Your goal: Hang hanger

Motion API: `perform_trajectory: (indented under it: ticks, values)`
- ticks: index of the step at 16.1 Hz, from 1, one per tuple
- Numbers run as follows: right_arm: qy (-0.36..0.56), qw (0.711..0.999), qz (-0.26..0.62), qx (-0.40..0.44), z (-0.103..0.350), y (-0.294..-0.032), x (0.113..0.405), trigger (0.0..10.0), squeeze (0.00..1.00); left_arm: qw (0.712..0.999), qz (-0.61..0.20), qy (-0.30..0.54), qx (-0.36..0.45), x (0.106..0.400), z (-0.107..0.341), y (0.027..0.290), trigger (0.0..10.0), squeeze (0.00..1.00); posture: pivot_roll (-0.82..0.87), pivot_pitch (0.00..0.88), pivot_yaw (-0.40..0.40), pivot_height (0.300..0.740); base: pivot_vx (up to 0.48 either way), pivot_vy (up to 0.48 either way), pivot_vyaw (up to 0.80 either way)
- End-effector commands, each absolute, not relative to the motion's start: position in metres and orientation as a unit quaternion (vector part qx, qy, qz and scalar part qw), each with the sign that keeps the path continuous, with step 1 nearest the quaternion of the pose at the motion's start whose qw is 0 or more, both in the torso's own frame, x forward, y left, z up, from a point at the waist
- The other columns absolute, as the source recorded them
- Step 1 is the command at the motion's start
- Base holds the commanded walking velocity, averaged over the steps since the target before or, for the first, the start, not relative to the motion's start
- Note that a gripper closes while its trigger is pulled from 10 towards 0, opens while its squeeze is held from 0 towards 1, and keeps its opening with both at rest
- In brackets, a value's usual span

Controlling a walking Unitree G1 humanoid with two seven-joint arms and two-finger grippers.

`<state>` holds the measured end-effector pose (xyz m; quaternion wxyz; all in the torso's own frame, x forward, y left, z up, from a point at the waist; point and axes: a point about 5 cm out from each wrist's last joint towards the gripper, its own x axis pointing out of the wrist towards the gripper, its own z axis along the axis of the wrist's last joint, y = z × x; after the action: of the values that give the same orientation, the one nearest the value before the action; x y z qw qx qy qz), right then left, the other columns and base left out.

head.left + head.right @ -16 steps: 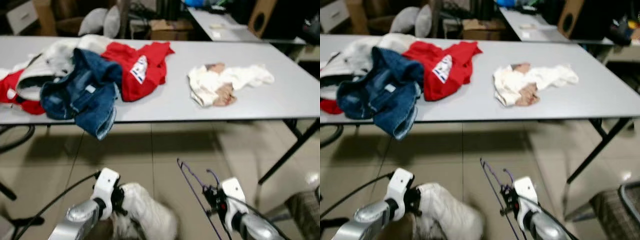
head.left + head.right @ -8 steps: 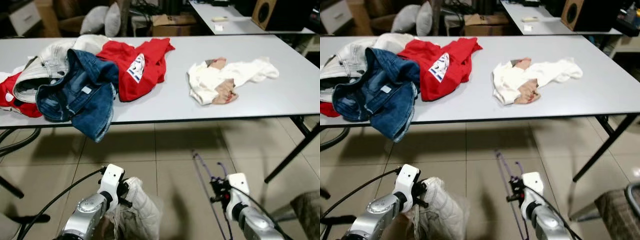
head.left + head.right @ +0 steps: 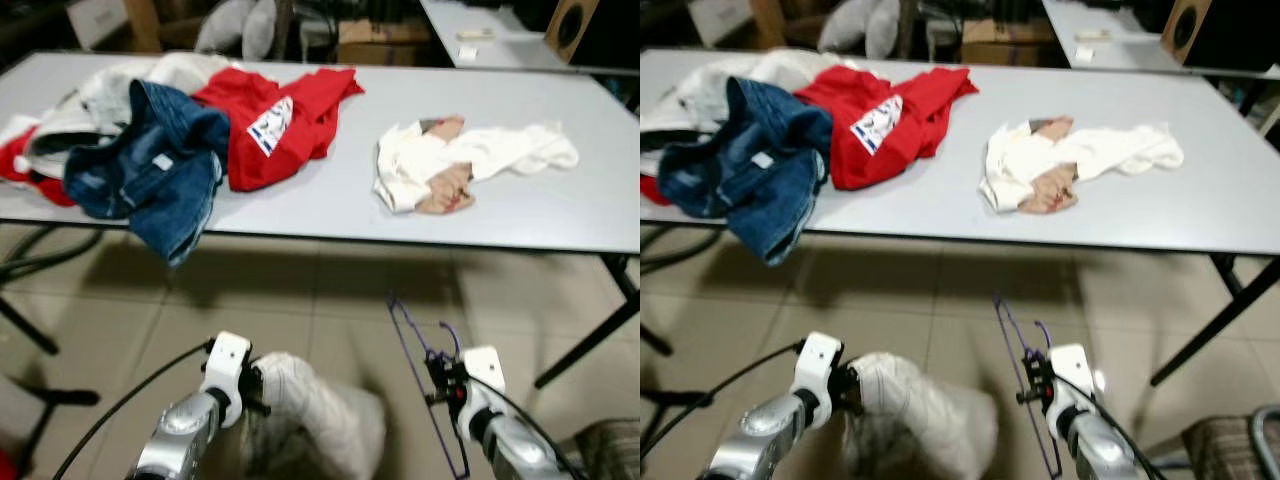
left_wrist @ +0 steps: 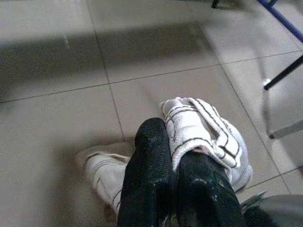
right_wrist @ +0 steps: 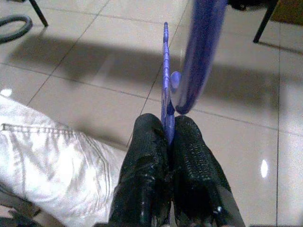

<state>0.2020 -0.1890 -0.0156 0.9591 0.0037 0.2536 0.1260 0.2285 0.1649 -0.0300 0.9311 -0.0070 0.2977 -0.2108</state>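
Tiled floor lies before a grey surface (image 3: 330, 205) strewn with clothes. Eye views: the right hand (image 3: 447, 378) carries the purple hanger (image 3: 420, 350) upright, beside the left hand (image 3: 250, 380) bunching a white garment (image 3: 320, 425). Wrist views: both hands are clamped tight, hanger pointing away.

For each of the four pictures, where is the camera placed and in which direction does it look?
Left eye, right eye: on the head, looking forward and down at the grey table; both silver arms show.
Left wrist: along the left tool, shut on white trousers.
Right wrist: along the right tool, shut on the purple hanger.
The wrist views share the tiled floor.
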Motion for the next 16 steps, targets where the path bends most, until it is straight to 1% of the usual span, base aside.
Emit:
perform_trajectory:
  ticks: [1, 8, 10, 12, 16]
  values:
    - [0.258, 0.959, 0.12, 0.001, -0.017, -0.192, 0.2, 10.0, 0.0, 0.938, -0.214, 0.274, -0.002, 0.239, -0.021, 0.163, 10.0, 0.0, -0.07, 0.0, 0.037, 0.74, -0.27, 0.0, 0.0]
    - [0.262, 0.959, 0.105, 0.0, -0.023, -0.196, 0.205, 10.0, 0.0, 0.934, -0.235, 0.269, 0.004, 0.244, -0.02, 0.156, 10.0, 0.0, -0.08, 0.0, 0.042, 0.74, -0.317, 0.0, 0.0]
    - [0.262, 0.96, 0.103, 0.0, -0.024, -0.197, 0.207, 10.0, 0.0, 0.935, -0.236, 0.266, 0.01, 0.249, -0.018, 0.155, 10.0, 0.0, -0.09, 0.0, 0.046, 0.74, 0.0, 0.0, 0.0]
    - [0.259, 0.961, 0.095, 0.002, -0.024, -0.2, 0.209, 10.0, 0.0, 0.938, -0.248, 0.241, -0.004, 0.255, -0.01, 0.15, 10.0, 0.0, -0.09, 0.0, 0.05, 0.74, 0.0, 0.0, 0.0]
    - [0.254, 0.964, 0.08, 0.007, -0.023, -0.203, 0.211, 10.0, 0.0, 0.937, -0.266, 0.225, -0.006, 0.263, -0.003, 0.143, 10.0, 0.0, -0.1, 0.0, 0.061, 0.74, 0.0, 0.0, 0.0]
